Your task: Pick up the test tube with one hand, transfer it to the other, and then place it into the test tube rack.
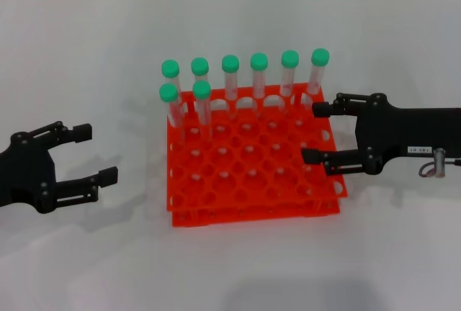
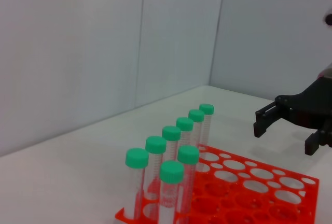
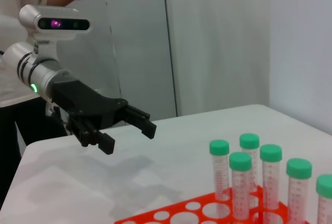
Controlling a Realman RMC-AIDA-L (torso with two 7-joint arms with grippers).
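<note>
The orange-red test tube rack [image 1: 253,197] stands mid-table. Several green-capped test tubes [image 1: 230,77] stand upright in its two far rows; they look alike, so I cannot tell which is the task's. They show again in the left wrist view [image 2: 171,149] and the right wrist view [image 3: 241,180]. My left gripper [image 1: 97,154] hovers open and empty to the left of the rack, also seen in the right wrist view [image 3: 129,137]. My right gripper [image 1: 315,132], with a white label on its wrist, is open and empty at the rack's right edge, just in front of the rightmost tube [image 1: 318,73].
The white table [image 1: 86,52] runs out on all sides of the rack. Grey wall panels [image 2: 104,53] close off the far side. Behind the left arm stands a person [image 3: 15,37] at the table's edge.
</note>
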